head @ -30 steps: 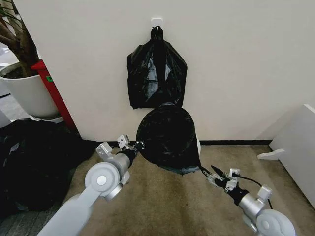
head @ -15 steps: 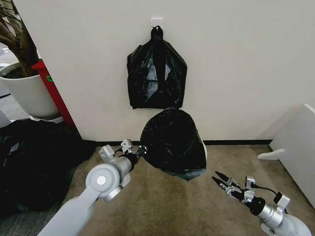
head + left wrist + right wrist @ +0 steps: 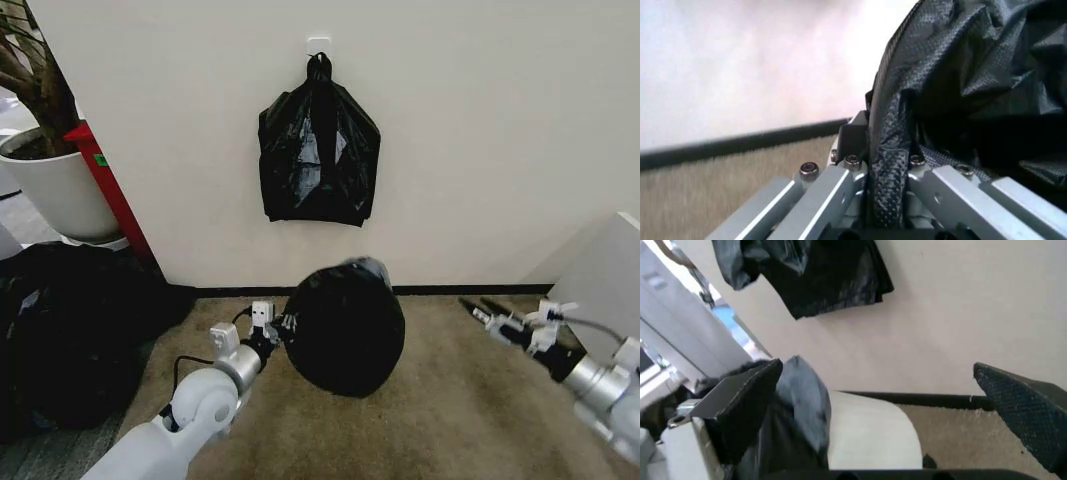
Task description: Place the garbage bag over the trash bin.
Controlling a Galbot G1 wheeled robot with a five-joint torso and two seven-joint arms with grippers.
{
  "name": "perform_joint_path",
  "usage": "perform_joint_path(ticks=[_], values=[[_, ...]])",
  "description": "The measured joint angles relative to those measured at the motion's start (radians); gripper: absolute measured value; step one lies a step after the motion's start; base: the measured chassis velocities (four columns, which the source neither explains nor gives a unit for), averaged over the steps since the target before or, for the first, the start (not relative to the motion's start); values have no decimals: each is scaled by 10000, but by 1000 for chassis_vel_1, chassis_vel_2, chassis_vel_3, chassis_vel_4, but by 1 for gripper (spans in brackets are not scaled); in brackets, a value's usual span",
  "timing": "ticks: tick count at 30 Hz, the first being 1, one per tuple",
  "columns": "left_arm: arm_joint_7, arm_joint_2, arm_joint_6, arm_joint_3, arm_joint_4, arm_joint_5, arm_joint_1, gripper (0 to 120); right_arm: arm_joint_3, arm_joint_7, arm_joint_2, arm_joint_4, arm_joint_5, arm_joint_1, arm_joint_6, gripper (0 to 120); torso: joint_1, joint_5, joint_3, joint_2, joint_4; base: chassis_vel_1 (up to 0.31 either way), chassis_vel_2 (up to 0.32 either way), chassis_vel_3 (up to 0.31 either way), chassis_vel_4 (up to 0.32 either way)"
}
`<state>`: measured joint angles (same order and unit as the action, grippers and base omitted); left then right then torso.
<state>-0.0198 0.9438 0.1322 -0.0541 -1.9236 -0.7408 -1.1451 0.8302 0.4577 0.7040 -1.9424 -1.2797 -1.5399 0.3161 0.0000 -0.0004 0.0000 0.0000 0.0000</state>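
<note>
The garbage bag (image 3: pixel 345 330) is stretched over the trash bin (image 3: pixel 870 432) on the carpet (image 3: pixel 450 420) near the wall. My left gripper (image 3: pixel 283 327) clamps the bag's rim at its left side. My right gripper (image 3: pixel 478 310) hangs well apart to the right, fingers spread wide and holding nothing.

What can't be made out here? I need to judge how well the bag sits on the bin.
- Trash bin: in the head view the garbage bag covers it.
- Bin's rim: right wrist view, behind the bag.
- Left gripper: its fingertips sit against black plastic.
- Bag's far side: unseen.
</note>
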Motion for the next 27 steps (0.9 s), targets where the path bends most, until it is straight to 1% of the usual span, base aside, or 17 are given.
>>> perform_joint_path(ticks=[1,2,3,4,6,9,17,23,27], values=[[264,7,-154,-4,85,280,10,1,-234,-335,-207,-113,-72,137,68,100,0,-4,0,0,1,0,0,0,0],[625,25,-333,-21,195,610,47,1,-653,-763,-459,-261,-91,337,193,100,0,0,1,0,2,0,0,0,0],[625,25,-333,-21,195,610,47,1,-653,-763,-459,-261,-91,337,193,100,0,0,1,0,2,0,0,0,0],[911,37,-499,-40,293,852,87,1,-1018,-1045,-616,-363,19,491,260,100,0,8,1,0,3,0,0,0,0],[1387,50,-783,-91,471,1257,163,1,-1518,-1336,-755,-542,274,687,330,100,0,7,1,0,3,0,0,0,0],[1862,7,-960,-151,530,1533,188,1,-1868,-1548,-769,-781,575,722,365,100,0,6,1,0,0,0,0,0,0],[2287,-93,-1197,-211,425,1792,157,1,-2065,-1751,-687,-1050,583,698,557,100,0,4,0,0,-1,0,0,0,0],[2336,-66,-1218,-116,321,1880,170,1,-2101,-1777,-624,-884,480,771,799,100,0,4,0,0,-1,0,0,0,0],[2683,-139,-1281,-100,126,1961,57,1,-2167,-1782,-546,-581,548,955,814,100,0,5,0,0,0,0,0,0,0]])
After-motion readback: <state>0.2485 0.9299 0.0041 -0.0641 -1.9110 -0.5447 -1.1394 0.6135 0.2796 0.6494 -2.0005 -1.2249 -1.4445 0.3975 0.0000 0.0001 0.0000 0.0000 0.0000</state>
